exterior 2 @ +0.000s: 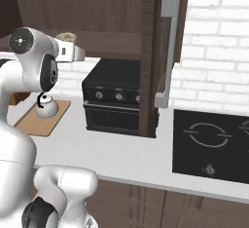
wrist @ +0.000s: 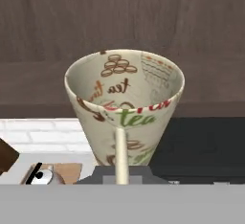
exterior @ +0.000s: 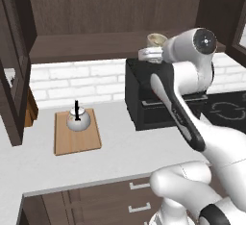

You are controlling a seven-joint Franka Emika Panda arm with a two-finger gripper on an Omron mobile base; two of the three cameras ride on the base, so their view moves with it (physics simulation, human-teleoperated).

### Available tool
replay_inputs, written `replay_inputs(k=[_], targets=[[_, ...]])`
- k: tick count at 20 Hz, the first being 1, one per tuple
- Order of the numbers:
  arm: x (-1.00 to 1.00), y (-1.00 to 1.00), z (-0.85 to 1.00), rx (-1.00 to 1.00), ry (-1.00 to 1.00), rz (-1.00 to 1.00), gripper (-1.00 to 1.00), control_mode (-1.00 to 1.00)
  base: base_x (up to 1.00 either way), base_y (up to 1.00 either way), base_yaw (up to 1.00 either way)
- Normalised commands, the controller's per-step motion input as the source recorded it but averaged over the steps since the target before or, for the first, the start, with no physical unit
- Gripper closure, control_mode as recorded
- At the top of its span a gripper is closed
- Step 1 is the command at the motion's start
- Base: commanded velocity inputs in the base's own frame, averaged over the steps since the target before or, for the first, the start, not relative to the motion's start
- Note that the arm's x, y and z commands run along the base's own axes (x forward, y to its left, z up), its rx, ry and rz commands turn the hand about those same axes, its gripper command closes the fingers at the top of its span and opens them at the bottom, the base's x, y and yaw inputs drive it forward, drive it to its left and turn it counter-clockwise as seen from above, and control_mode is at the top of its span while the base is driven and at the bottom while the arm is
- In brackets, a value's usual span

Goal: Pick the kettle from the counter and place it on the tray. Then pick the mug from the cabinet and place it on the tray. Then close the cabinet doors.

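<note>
The gripper (wrist: 122, 173) is closed on the mug (wrist: 125, 104); the hand view shows its printed inside, held in front of the cabinet (exterior: 96, 12). The base views show the kettle (exterior: 78, 119) sitting on the tray (exterior: 77, 140), far left on the counter (exterior: 120, 152).

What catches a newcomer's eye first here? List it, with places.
The mug, printed with "tea", looms close before the hand camera, gripped at its handle by the gripper up at the open cabinet. Below on the counter, the kettle already sits on the tray.
</note>
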Motion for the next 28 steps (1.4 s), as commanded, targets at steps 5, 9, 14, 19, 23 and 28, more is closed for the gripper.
replay_inputs(k=[5, 9, 14, 19, 23, 28], targets=[[-0.47, 0.51, -0.26, 0.0, 0.01, 0.92, 1.0, -1.0, 0.0, 0.0, 0.0], [-0.44, 0.56, -0.34, -0.05, 0.06, 0.66, 1.0, -1.0, 0.0, 0.0, 0.0], [-0.11, 0.52, -0.17, -0.11, 0.07, 0.28, 1.0, -1.0, 0.0, 0.0, 0.0], [0.0, 0.6, -0.32, -0.15, 0.15, 0.14, 1.0, -1.0, 0.0, 0.0, 0.0], [0.01, 0.64, -0.63, -0.12, 0.16, 0.08, 1.0, -1.0, 0.0, 0.0, 0.0], [0.09, 0.54, -0.85, -0.06, 0.12, 0.07, 1.0, -1.0, 0.0, 0.0, 0.0]])
